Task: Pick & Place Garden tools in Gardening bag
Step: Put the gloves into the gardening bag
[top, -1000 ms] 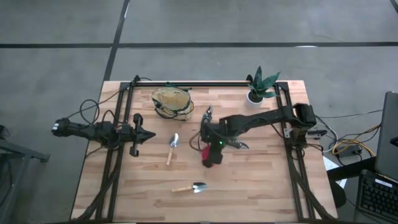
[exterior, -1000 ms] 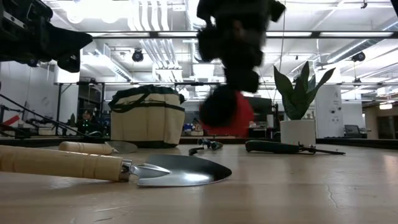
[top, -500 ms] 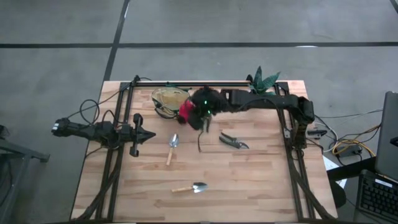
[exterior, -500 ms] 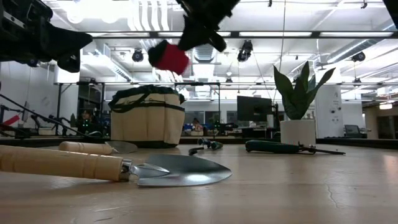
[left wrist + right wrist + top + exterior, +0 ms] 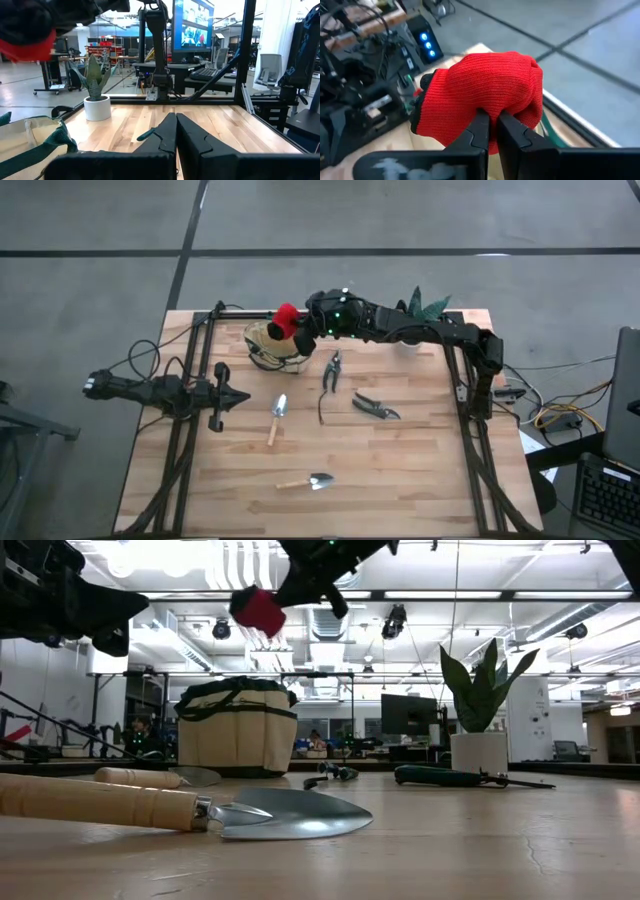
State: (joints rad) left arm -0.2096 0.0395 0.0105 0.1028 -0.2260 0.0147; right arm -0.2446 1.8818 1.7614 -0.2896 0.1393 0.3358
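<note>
from above, my gardening bag [image 5: 272, 342] sits at the far side of the table [image 5: 420, 460], left of centre, its mouth open; i cannot make out what lies inside. my right gripper [image 5: 297, 323] hangs over the bag's right rim, clamped on a red knitted glove [image 5: 285, 317]. just right of the bag lie one pair of pruning shears [image 5: 332, 369] and a thin dark stick [image 5: 321, 410], with a second pair of shears [image 5: 375, 407] further right. a trowel [image 5: 276, 418] lies near the middle of the table and another trowel [image 5: 308, 481] near the front edge. the potted plant [image 5: 418, 315] stands at the far right corner, partly under my right arm. my left gripper [image 5: 234, 396] waits at the left side of the table, fingers pressed together and holding nothing.

from table height, the red glove [image 5: 258, 610] hangs well above the bag [image 5: 237, 727], apart from it. the near trowel [image 5: 180, 806] fills the foreground, the other trowel [image 5: 158, 777] lies behind it, and the shears [image 5: 468, 777] lie in front of the white pot [image 5: 478, 752].

past my left fingers [image 5: 196, 137], which touch each other, i see a tan corner of the bag [image 5: 31, 143], the plant [image 5: 96, 88] and a blur of red glove [image 5: 27, 44] up high.

past my right fingers [image 5: 511, 132], the glove [image 5: 480, 98] is bunched and pinched tight between them.
</note>
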